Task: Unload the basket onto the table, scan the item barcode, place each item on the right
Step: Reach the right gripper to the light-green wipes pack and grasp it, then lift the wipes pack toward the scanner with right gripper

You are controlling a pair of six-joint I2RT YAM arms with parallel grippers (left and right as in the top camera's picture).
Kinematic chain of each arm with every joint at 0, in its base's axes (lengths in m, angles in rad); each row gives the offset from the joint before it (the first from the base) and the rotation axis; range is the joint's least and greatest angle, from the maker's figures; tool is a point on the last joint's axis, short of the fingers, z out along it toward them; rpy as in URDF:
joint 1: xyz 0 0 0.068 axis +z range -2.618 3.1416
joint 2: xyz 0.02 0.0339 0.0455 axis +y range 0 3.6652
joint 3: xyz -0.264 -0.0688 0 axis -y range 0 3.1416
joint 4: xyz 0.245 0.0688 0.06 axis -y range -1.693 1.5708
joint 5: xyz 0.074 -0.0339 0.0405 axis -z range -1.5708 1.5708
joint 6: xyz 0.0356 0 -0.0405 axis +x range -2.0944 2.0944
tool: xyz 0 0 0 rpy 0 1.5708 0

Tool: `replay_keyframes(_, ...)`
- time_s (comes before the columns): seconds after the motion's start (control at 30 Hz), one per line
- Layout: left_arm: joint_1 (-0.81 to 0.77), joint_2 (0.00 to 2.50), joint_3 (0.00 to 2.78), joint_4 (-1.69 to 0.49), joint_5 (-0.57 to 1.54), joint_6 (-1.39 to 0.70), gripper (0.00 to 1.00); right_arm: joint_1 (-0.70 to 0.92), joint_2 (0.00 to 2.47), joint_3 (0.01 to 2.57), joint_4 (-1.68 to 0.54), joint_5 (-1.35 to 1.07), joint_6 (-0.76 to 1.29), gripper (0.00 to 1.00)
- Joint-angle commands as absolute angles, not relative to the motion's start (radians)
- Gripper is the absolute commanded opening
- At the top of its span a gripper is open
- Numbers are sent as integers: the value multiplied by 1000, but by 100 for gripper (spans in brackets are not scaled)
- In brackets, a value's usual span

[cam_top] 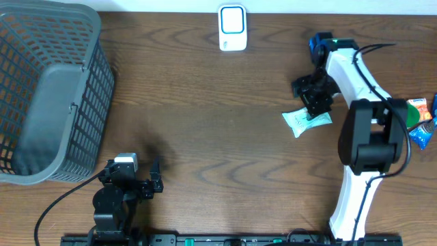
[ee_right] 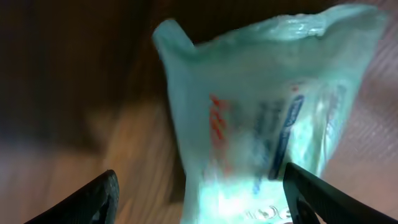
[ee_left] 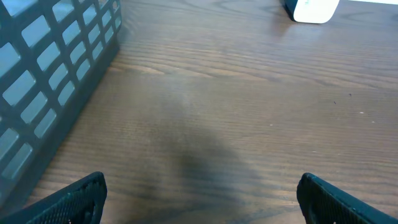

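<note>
Even, soft light overhead; the right wrist view is dim, its packet [ee_right: 249,112] blurred, perhaps too close.

A dark brown wood-grain bench [cam_top: 225,123] fills the overhead view from edge to edge. At the upper left of the frame stands a grey plastic lattice basket [cam_top: 95,102], tall-walled, its near corner reaching towards the lower left. At the top centre, close to the far edge, sits a white box-shaped scanner with a blue-edged face [cam_top: 232,28], well apart from the basket. To the right of centre lies a pale green and white plastic packet [cam_top: 300,123] with small printed lettering, crumpled at its ends. At the far right edge a few colourful packets [cam_top: 422,119] in orange, green and blue lie close together, cut off by the frame.
</note>
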State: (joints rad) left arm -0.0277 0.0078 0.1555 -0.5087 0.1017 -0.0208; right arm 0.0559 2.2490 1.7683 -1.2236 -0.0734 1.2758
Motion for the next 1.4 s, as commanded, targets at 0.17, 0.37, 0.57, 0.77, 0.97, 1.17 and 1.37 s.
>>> replay_keyframes(0.17, -23, 6, 141, -508, 94, -4, 98, 54, 2373, 1763, -1227, -6, 1304, 61)
replay_keyframes(0.37, -23, 6, 141, -508, 94, -4, 98, 54, 2375, 1770, -1226, -37, 1217, 20)
replay_keyframes(0.57, -23, 6, 141, -508, 94, -4, 98, 54, 2324, 1775, -1225, -131, 1022, 6)
replay_keyframes(0.77, -23, 6, 141, -508, 95, -4, 98, 54, 2196, 1776, -1206, -367, 619, 6)
replay_keyframes(0.97, -23, 6, 141, -508, 94, -4, 98, 58, 2081, 1776, -1185, -832, -54, 1)
replay_keyframes(1.17, -23, 6, 141, -508, 95, -4, 98, 87, 2067, 1775, -1188, -794, -257, 1)
replay_keyframes(1.37, -23, 6, 141, -508, 94, -4, 98, 93, 2067, 1774, -1155, -1156, -689, 1)
